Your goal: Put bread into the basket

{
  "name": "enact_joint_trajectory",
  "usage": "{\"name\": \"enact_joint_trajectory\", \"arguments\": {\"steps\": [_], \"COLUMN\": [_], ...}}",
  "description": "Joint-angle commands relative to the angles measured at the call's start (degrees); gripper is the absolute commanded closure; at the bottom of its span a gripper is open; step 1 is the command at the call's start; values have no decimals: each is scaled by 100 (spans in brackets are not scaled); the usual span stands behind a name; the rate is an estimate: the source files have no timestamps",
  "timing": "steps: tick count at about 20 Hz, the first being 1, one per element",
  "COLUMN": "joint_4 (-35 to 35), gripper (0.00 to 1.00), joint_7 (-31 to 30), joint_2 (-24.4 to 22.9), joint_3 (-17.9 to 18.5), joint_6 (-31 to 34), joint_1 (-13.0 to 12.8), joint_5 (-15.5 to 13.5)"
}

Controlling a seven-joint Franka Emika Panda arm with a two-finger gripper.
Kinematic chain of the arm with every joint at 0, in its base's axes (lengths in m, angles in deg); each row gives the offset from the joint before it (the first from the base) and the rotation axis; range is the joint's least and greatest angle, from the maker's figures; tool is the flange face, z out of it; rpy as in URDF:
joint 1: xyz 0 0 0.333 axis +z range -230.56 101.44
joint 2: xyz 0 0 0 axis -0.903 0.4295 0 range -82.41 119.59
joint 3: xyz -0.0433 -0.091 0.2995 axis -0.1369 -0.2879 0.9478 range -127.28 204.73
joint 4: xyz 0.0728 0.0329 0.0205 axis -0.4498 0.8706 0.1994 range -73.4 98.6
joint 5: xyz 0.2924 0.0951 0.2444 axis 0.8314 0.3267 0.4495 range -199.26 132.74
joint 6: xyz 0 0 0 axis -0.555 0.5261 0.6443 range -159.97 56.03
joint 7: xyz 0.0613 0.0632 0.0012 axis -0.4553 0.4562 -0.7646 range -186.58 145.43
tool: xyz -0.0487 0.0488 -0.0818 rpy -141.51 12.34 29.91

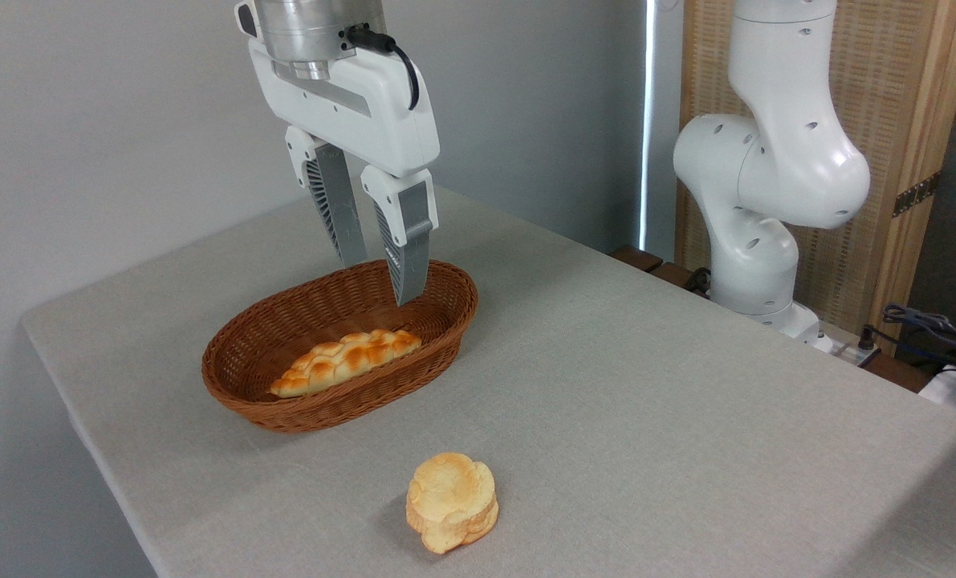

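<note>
A braided loaf of bread (pixel 347 362) lies inside the wicker basket (pixel 245 384) near the far left corner of the table (pixel 646 401), while the robot's claw (pixel 381 277) hangs just above it, its two fingers (pixel 407 241) apart and holding nothing. The loaf rests lengthwise along the basket's floor, clear of the claw and tilted slightly, one pointed end toward the near rim.

The loaf is long and plaited, golden-orange on its raised knots and paler in the seams, tapering to points at both ends and filling roughly two-thirds of the basket's length. It looks light and, to judge by its glossy, even crust, fairly stiff rather than squashy; it may be a display piece, though that cannot be told for certain. The thick middle, taken across its width, appears the surest place to grip, since the tapered ends would likely slip or tip.

A round, pale flower-shaped bun (pixel 451 502) sits alone near the table's front edge, well apart from the basket. With the loaf in the basket, the task looks complete.
</note>
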Motion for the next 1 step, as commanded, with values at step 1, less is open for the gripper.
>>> {"name": "enact_joint_trajectory", "arguments": {"steps": [1], "joint_4": [-87], "gripper": [0], "joint_7": [38], "joint_2": [43], "joint_3": [76], "joint_6": [-62], "joint_1": [-38], "joint_5": [-89]}}
